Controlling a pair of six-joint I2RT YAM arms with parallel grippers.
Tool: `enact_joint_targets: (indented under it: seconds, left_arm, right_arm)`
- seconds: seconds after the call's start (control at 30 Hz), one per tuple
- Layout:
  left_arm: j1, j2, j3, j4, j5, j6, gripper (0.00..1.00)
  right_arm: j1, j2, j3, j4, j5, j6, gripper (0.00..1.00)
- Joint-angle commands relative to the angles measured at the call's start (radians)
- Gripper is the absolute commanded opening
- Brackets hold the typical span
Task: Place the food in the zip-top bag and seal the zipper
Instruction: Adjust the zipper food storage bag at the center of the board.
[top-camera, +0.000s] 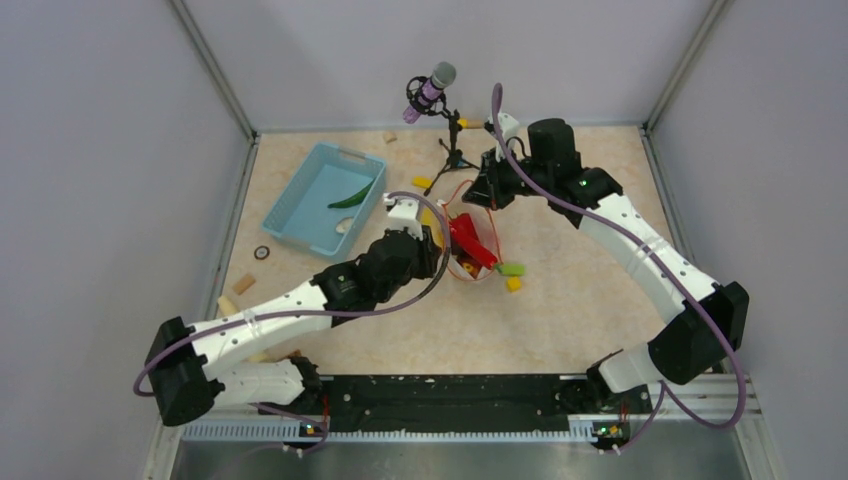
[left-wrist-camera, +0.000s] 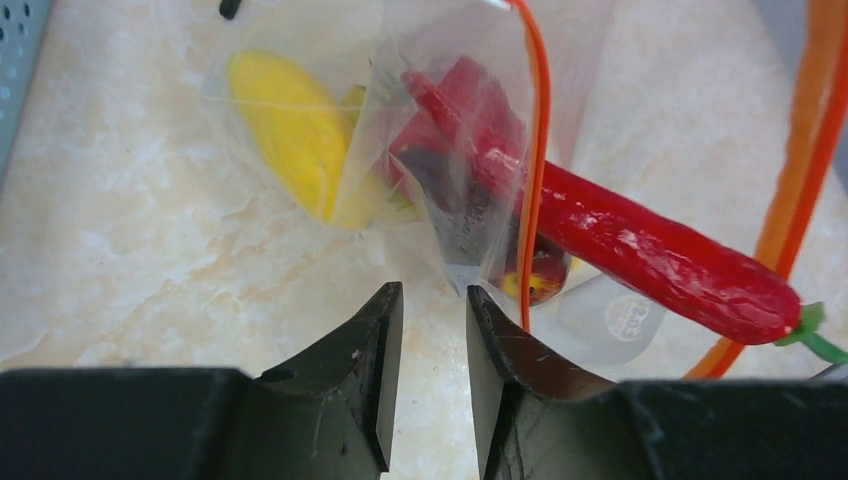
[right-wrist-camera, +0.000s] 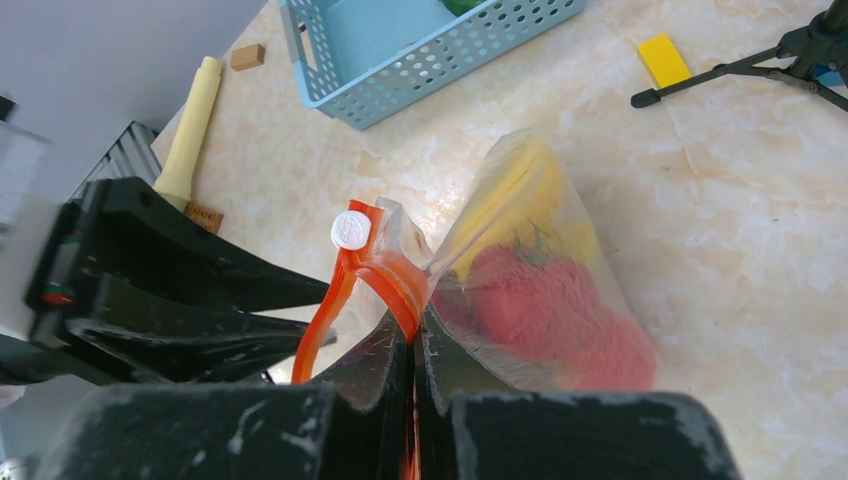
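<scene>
Top external view: the zip-top bag (top-camera: 470, 250) sits mid-desk (top-camera: 580, 320) between both arms. The microphone tripod (top-camera: 455, 150) stands just behind it, and a green block (top-camera: 510, 268) and yellow block (top-camera: 513, 284) lie beside it. The light-blue basket (top-camera: 322, 195) to the left holds a green piece (top-camera: 350, 197). The right jaws are clenched on the orange zipper (right-wrist-camera: 395, 285). The left jaws stand apart, grasping nothing, just short of the bag's lower edge. Inside are the banana (left-wrist-camera: 290, 130) and a red piece (right-wrist-camera: 540, 310). The red chili (left-wrist-camera: 660, 255) lies across the mouth, its stem end outside.
</scene>
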Motion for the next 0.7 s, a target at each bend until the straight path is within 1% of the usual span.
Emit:
enact_joint_targets:
  seconds: [0.0, 0.1, 0.2, 0.37, 0.5, 0.6, 0.67]
  left_arm:
    - [-0.003, 0.053, 0.061, 0.043, 0.035, -0.005, 0.35]
    - [-0.003, 0.055, 0.063, 0.039, 0.037, -0.019, 0.35]
    - [-0.003, 0.026, 0.049, 0.037, 0.048, -0.029, 0.35]
    - [-0.003, -0.064, -0.008, 0.089, 0.142, -0.019, 0.34]
    - [-0.003, -0.109, -0.036, 0.114, 0.116, -0.015, 0.35]
    - [-0.003, -0.091, -0.04, 0.125, 0.091, -0.017, 0.35]
    - [-0.003, -0.073, -0.04, 0.146, 0.101, -0.022, 0.35]
  right_arm:
    - [-0.008, -0.008, 0.039, 0.046, -0.021, -0.003, 0.0]
    - [-0.008, -0.007, 0.04, 0.045, -0.022, -0.004, 0.0]
    - [-0.008, -0.006, 0.041, 0.046, -0.021, -0.005, 0.0]
    - [-0.008, -0.001, 0.043, 0.046, -0.024, -0.003, 0.0]
    - [-0.008, -0.001, 0.043, 0.045, -0.035, -0.001, 0.0]
    - [-0.008, -0.002, 0.043, 0.046, -0.037, -0.004, 0.0]
    - [-0.008, -0.002, 0.043, 0.046, -0.037, -0.004, 0.0]
